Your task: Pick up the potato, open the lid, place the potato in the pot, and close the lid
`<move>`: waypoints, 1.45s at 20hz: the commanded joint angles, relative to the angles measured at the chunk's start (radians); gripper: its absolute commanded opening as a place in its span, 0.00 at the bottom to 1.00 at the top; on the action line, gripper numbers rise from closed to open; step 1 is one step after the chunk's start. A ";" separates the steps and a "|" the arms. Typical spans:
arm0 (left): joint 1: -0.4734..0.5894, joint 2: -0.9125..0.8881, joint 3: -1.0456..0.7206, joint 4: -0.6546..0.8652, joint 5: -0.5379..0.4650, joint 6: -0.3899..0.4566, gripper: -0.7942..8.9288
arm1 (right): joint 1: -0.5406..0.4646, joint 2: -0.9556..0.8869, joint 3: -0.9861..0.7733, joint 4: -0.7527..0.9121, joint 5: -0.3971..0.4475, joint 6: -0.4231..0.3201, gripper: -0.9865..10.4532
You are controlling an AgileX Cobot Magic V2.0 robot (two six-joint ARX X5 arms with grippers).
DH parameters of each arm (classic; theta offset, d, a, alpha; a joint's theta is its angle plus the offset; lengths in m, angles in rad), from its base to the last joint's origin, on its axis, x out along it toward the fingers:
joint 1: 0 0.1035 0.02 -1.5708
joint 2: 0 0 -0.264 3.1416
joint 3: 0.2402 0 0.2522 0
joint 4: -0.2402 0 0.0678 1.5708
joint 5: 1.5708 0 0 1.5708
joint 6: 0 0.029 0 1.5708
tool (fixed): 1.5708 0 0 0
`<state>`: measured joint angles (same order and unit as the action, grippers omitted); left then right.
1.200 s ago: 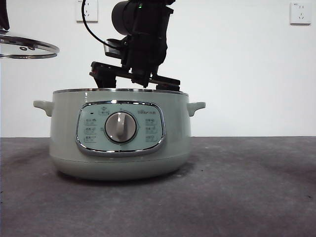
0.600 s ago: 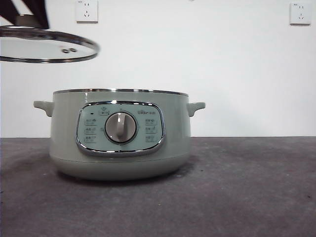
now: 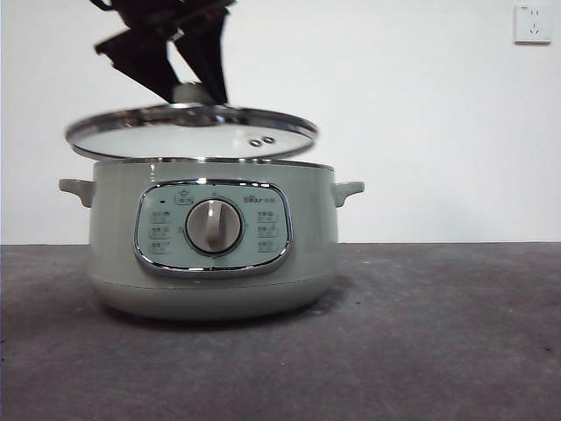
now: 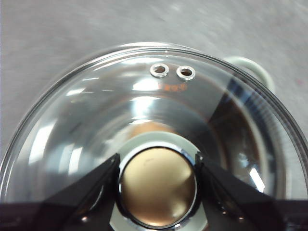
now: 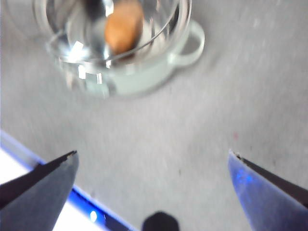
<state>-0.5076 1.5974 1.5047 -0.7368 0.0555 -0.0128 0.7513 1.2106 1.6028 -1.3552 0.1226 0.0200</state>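
Observation:
My left gripper (image 3: pixel 195 92) is shut on the pale knob (image 4: pixel 158 187) of the clear glass lid (image 3: pixel 193 132). It holds the lid slightly tilted, just above the rim of the sage-green pot (image 3: pixel 210 254). In the left wrist view the lid (image 4: pixel 96 120) fills the picture, and the jaws clamp the knob from both sides. The orange-brown potato (image 5: pixel 123 31) lies inside the pot (image 5: pixel 139 77) under the lid. My right gripper (image 5: pixel 154 168) is open and empty, high above the table and away from the pot.
The pot stands on a grey table (image 3: pixel 438 333) in front of a white wall with a socket (image 3: pixel 534 24). Two pot handles stick out, one on each side. A blue-lit table edge (image 5: pixel 72 192) shows in the right wrist view.
The right arm rose from the pot and left the front view. My left gripper carried the lid from the upper left to the right and down, to just over the pot.

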 commanded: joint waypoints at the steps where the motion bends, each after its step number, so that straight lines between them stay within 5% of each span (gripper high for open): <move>1: -0.014 0.016 0.008 0.046 -0.004 -0.006 0.07 | 0.001 -0.083 -0.088 -0.024 -0.006 -0.014 0.61; 9: -0.024 0.060 0.008 0.051 -0.042 -0.008 0.07 | 0.001 -0.274 -0.183 -0.024 -0.053 0.040 0.61; 23: -0.021 0.105 0.008 0.064 -0.056 -0.002 0.08 | 0.001 -0.306 -0.183 -0.024 -0.055 0.063 0.61; 24: -0.021 0.105 0.008 0.056 -0.056 -0.006 0.13 | 0.001 -0.306 -0.183 -0.024 -0.055 0.067 0.61; 27: -0.021 0.097 0.008 0.047 -0.047 -0.010 0.72 | 0.001 -0.306 -0.183 -0.024 -0.055 0.067 0.61; 29: -0.021 0.072 0.008 0.022 -0.048 -0.009 0.83 | 0.001 -0.305 -0.183 -0.024 -0.055 0.067 0.61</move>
<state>-0.5312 1.6737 1.5188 -0.6991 0.0044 -0.0101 0.7513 0.9066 1.4303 -1.3560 0.0704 0.0753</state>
